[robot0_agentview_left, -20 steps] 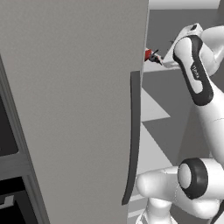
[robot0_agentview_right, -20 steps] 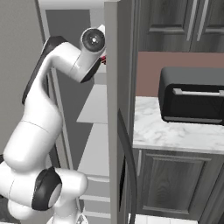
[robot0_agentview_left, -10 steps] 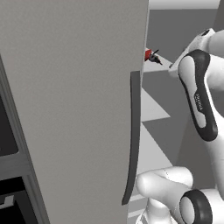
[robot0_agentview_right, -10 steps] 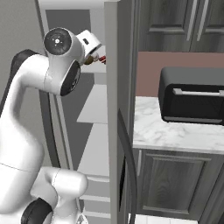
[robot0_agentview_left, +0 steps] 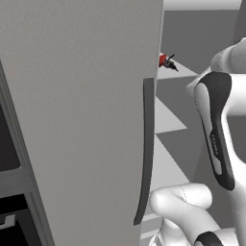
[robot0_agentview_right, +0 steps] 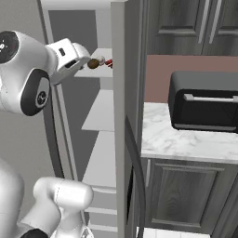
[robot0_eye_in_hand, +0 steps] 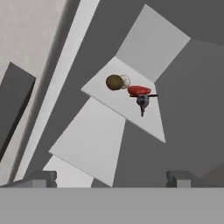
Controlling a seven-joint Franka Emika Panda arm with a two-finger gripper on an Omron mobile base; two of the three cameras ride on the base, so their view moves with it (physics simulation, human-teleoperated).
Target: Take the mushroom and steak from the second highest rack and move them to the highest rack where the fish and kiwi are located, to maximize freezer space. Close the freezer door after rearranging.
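Note:
The red steak lies on the highest rack, with the tan mushroom and a brown kiwi to one side. The spiky dark fish touches the steak's other side. My gripper is open, holds nothing, and hangs well back from that shelf. The second highest rack below is bare. In the right base view the gripper sits just left of the kiwi, mushroom and steak. The steak and fish peek past the open freezer door.
The freezer door with its long dark handle swings out on the left, its edge close to my arm. A black toaster stands on the marble counter beyond the freezer, above dark cabinets.
The gripper, which was at the steak on the top shelf, has pulled back toward the base. The steak stays lying on the shelf and the elbow has swung nearer the cameras.

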